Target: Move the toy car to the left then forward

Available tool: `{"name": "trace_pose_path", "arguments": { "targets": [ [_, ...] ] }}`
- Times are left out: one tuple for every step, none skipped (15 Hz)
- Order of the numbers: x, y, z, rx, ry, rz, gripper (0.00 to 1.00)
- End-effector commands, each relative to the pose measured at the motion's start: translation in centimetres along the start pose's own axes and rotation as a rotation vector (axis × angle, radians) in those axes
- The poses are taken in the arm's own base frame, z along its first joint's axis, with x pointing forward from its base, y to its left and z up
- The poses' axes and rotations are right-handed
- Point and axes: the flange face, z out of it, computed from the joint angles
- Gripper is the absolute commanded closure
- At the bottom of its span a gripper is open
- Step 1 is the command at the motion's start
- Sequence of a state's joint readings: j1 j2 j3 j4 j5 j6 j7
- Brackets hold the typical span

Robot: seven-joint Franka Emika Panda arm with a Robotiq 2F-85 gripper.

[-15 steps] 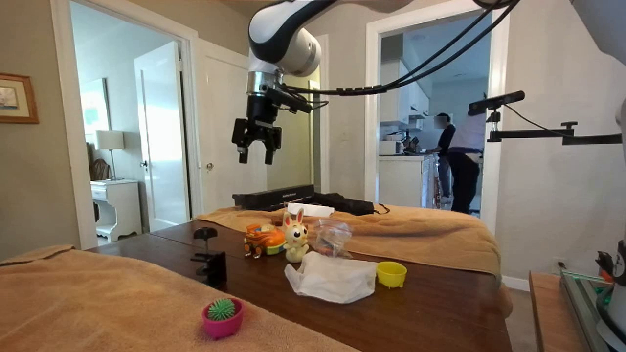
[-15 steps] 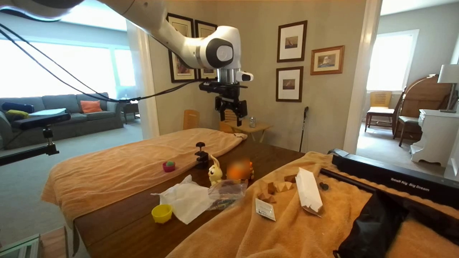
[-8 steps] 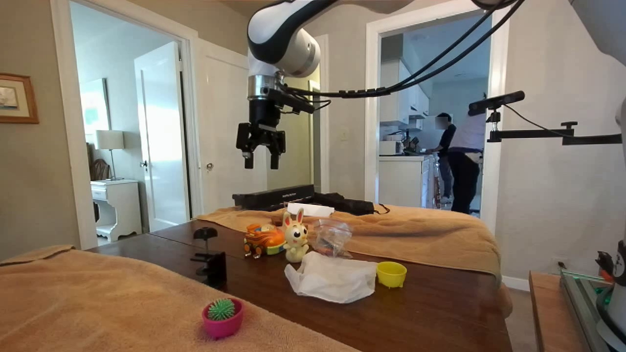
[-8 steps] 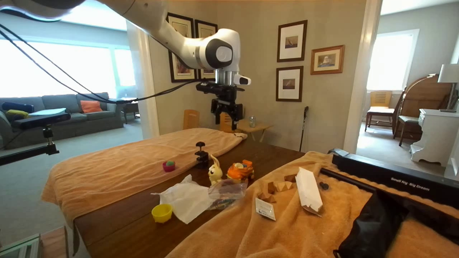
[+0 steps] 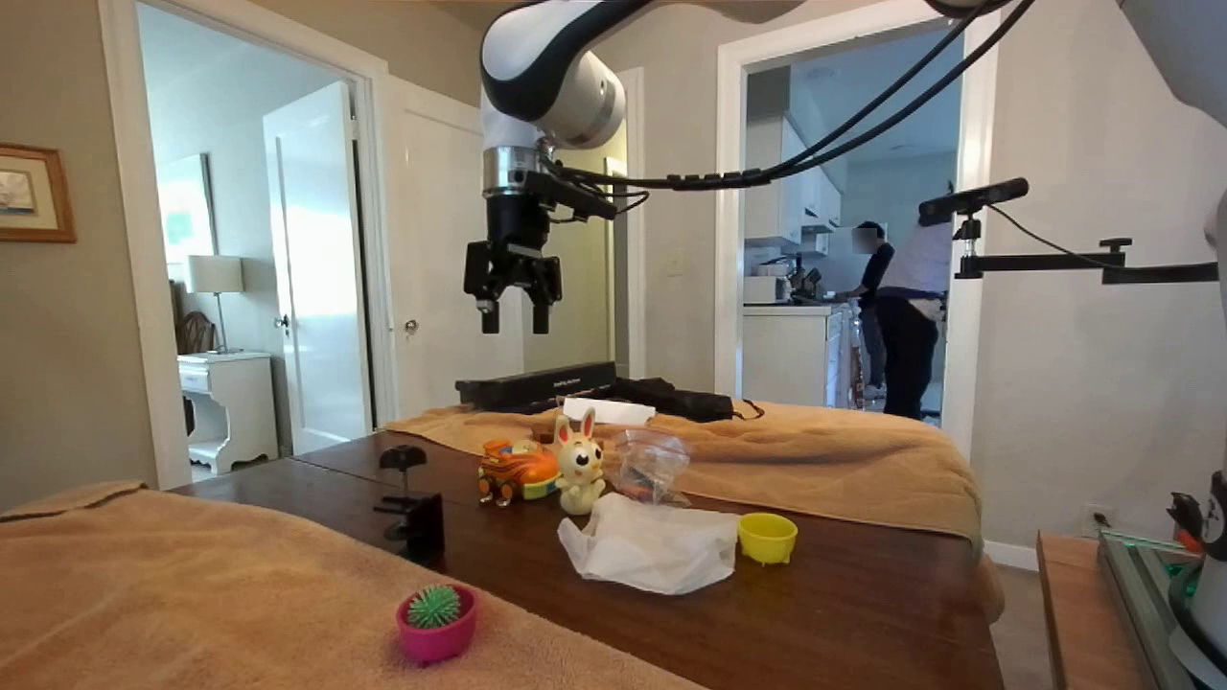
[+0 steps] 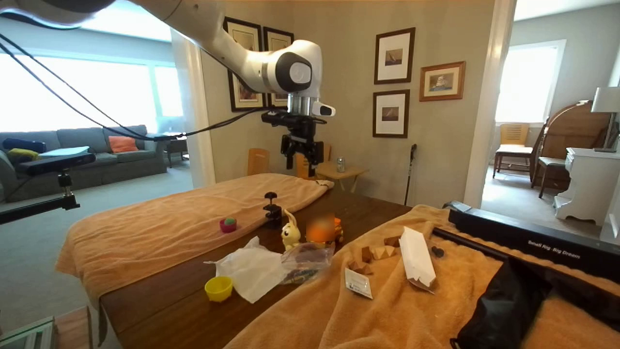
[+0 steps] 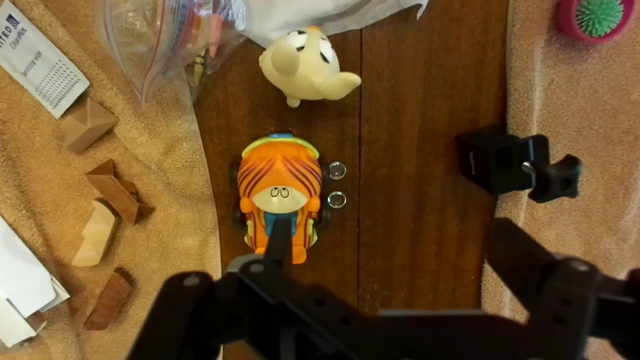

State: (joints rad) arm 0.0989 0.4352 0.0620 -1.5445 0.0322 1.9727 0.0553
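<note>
The toy car is orange with dark stripes, a pale face and dark wheels. It stands on the dark wooden table beside the rabbit figure. It shows in the wrist view [image 7: 280, 167] and in both exterior views [image 5: 518, 470], where it is blurred in one of them [image 6: 323, 231]. My gripper [image 5: 516, 324] is open and empty, well above the table; it also shows in an exterior view [image 6: 301, 167]. In the wrist view my open gripper [image 7: 392, 225] has one finger overlapping the car's rear end and the other over the table's towel edge.
A cream rabbit figure [image 7: 302, 70] stands by the car's front. A clear plastic bag [image 6: 307, 261], white sheet [image 5: 657, 544] and yellow bowl [image 5: 767, 538] lie beyond it. A black clamp [image 7: 500, 162] and pink pot [image 5: 436, 632] sit opposite. Wooden blocks [image 6: 361, 266] lie on the orange towel [image 6: 300, 315].
My gripper has moved slightly down, a little right in an exterior view and a little left in the opposing picture. It stays open. The toy car and other objects have not moved.
</note>
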Motion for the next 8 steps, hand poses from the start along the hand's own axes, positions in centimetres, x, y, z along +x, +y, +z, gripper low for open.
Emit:
{"name": "trace_pose_path", "arguments": {
  "targets": [
    [-0.61,-0.42,-0.6,-0.024,0.003,0.006,0.0],
    [-0.61,-0.46,-0.58,-0.027,0.002,0.003,0.0],
    [-0.53,-0.53,-0.54,-0.03,0.005,0.01,0.0],
    [-0.46,-0.56,-0.51,-0.042,0.006,0.019,0.0],
    [0.0,-0.24,-0.1,-0.009,0.0,-0.002,0.0],
    [0.0,-0.3,-0.09,-0.013,0.0,0.002,0.0],
    [0.0,-0.36,-0.09,-0.015,0.0,0.004,0.0],
    [-0.01,-0.4,-0.08,-0.015,0.0,0.005,0.0]
  ]
}}
